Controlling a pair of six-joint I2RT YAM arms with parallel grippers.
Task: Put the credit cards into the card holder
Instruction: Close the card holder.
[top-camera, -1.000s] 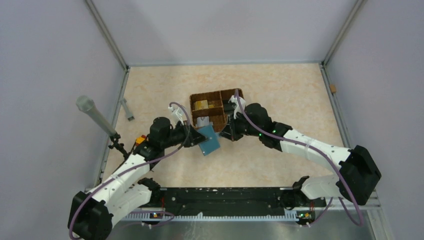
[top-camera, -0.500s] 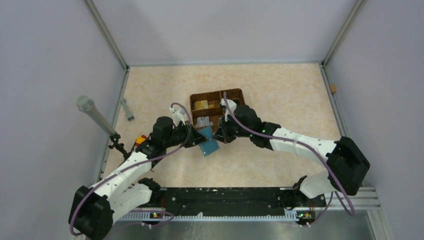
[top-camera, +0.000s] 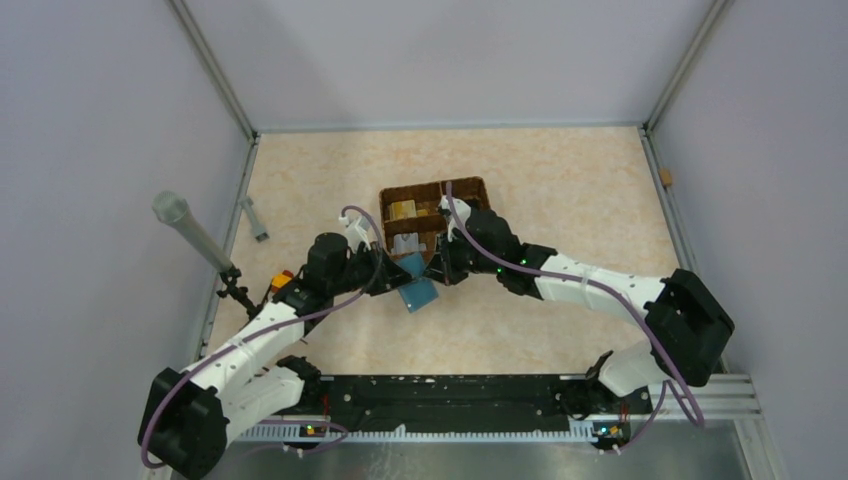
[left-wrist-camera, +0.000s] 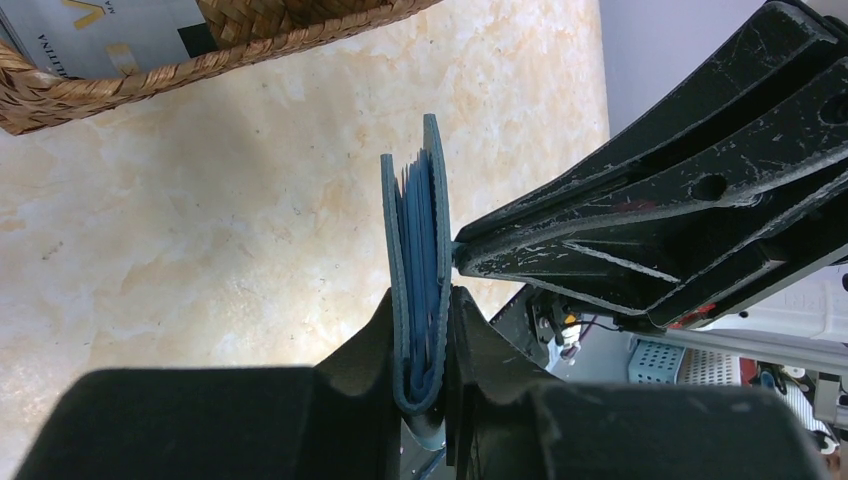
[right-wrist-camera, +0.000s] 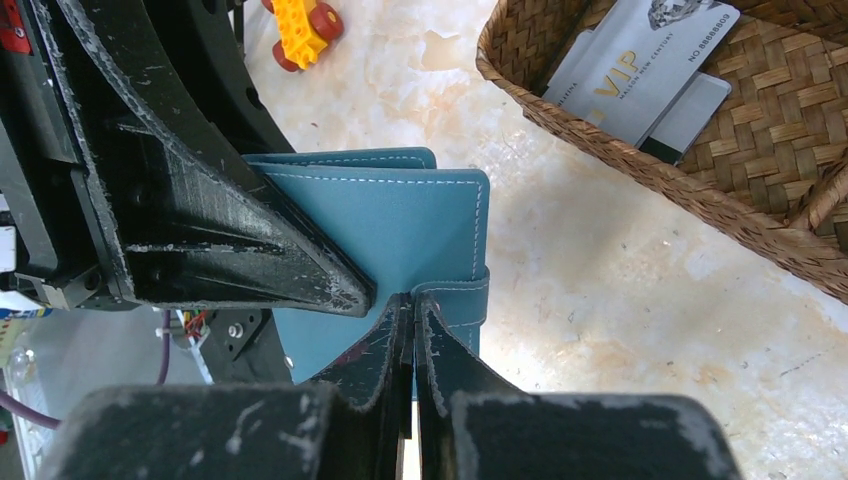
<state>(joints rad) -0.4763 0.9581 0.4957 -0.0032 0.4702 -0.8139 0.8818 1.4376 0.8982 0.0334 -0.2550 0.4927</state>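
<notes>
The table (top-camera: 560, 190) has a pale, marbled beige top, enclosed by plain lavender-grey walls (top-camera: 450, 60). The card holder (top-camera: 420, 288) is near the table's centre, held on edge. The left end effector (left-wrist-camera: 425, 320) clamps its fold, with the leaves slightly parted. The right end effector (right-wrist-camera: 412, 305) is closed, tips against the holder's strap. The wicker basket (top-camera: 432, 215), at 12 o'clock from the holder, contains grey credit cards (right-wrist-camera: 640, 70).

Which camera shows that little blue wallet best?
The right wrist view: the card holder shows its broad teal face and stitching plainly. The left wrist view shows it edge-on, clamped in the left hand; the top view, only a small teal patch.
</notes>
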